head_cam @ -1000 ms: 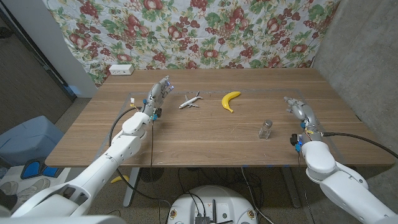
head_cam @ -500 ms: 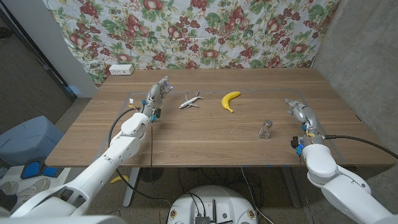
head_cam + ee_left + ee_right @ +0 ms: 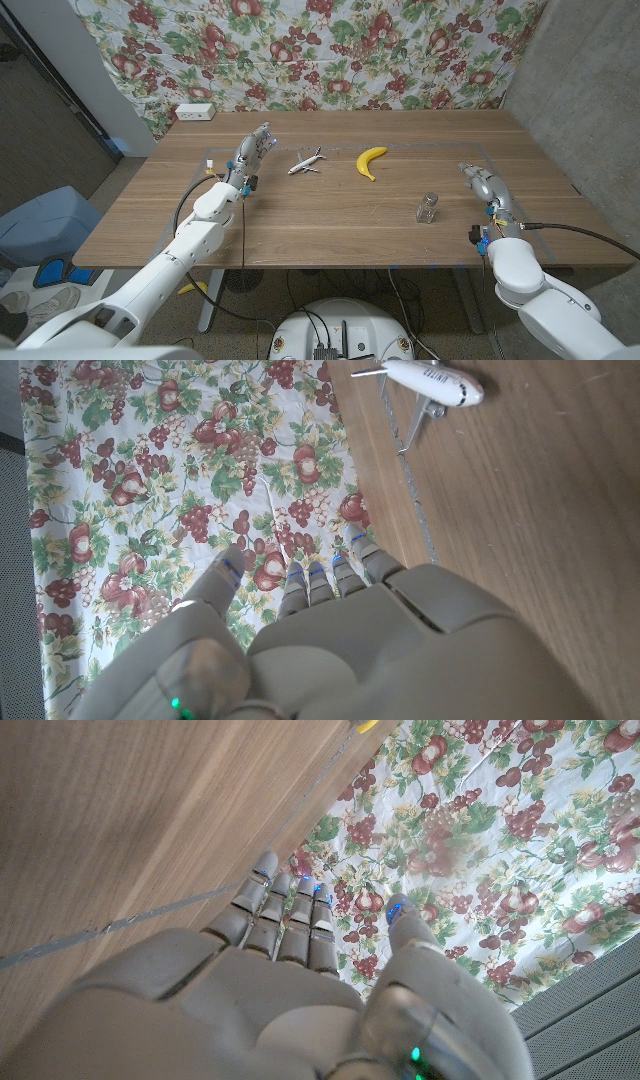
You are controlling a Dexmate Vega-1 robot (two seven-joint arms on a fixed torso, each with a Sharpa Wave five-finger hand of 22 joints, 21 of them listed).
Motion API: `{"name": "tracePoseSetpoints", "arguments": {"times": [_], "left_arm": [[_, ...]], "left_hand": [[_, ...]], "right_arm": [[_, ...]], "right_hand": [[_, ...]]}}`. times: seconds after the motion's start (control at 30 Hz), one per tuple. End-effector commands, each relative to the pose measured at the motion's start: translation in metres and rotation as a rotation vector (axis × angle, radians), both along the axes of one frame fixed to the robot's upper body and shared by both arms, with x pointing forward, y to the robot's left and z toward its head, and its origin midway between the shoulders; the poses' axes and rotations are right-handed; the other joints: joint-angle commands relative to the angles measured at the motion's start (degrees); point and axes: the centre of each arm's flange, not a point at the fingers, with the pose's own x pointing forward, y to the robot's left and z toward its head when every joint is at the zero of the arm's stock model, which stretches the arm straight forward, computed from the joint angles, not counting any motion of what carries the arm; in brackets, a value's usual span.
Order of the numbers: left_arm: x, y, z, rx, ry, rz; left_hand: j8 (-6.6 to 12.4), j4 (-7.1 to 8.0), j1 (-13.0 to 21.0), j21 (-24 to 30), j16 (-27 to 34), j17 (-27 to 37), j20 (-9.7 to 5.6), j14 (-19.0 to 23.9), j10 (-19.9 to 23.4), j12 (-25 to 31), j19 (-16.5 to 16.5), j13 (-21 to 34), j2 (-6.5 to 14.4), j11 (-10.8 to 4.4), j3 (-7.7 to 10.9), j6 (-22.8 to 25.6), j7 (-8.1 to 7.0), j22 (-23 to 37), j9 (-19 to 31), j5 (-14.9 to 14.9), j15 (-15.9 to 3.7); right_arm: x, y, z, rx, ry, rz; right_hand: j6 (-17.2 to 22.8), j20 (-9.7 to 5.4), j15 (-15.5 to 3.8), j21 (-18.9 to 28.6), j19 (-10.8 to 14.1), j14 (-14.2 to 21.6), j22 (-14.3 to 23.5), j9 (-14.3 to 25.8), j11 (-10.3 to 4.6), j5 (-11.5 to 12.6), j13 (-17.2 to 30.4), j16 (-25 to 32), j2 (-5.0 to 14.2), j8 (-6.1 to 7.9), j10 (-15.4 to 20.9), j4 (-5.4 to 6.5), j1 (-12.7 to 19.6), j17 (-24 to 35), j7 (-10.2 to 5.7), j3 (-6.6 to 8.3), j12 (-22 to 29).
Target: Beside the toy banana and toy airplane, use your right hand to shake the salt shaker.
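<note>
White arms; grey robot hand (image 3: 300,1000) (blue fingertip marks); black cables

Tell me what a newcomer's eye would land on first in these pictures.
The loud fruit-print cloth hung behind the wooden table grabs attention first. Then the yellow toy banana near the table's middle, with the white toy airplane just to its left. Nearer the robot stands a small clear salt shaker, untouched, while the left hand and right hand wait open at either side.
</note>
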Motion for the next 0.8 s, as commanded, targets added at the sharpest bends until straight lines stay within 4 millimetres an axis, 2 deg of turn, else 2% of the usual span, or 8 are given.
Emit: {"name": "tracePoseSetpoints", "arguments": {"times": [0.03, 0.8], "left_arm": [[-0.002, 0.000, -0.001, -0.001, -0.005, -0.001], [-0.003, 0.001, -0.001, -0.002, -0.009, -0.006]], "left_hand": [[0.14, -0.16, 0.75, 0.15, 0.19, 0.19, -0.06, 0.21, 0.45, 0.17, 0.52, 0.20, 2.28, -0.21, -0.09, 0.48, 0.02, 0.22, 0.17, 0.35, -1.70], [0.14, -0.15, 0.78, 0.14, 0.16, 0.18, -0.07, 0.23, 0.44, 0.16, 0.54, 0.20, 2.27, -0.11, -0.06, 0.52, 0.08, 0.22, 0.17, 0.36, -1.70]], "right_arm": [[-0.005, 0.003, -0.005, -0.008, 0.016, -0.015], [-0.012, 0.015, -0.012, -0.060, 0.064, -0.052]], "right_hand": [[0.37, 0.25, 0.11, -0.30, 0.66, 0.36, 0.26, 0.30, -0.11, 0.26, 0.15, 0.38, -0.31, 0.35, 0.65, -0.40, 0.73, 0.08, -0.04, -0.09, 0.10], [0.64, 0.20, -0.27, -0.95, 0.43, 0.21, 0.26, 0.28, -0.45, 0.58, 0.13, 0.17, -0.79, 0.38, 0.91, -0.94, 2.01, -0.31, -0.41, 0.14, 0.08]]}}
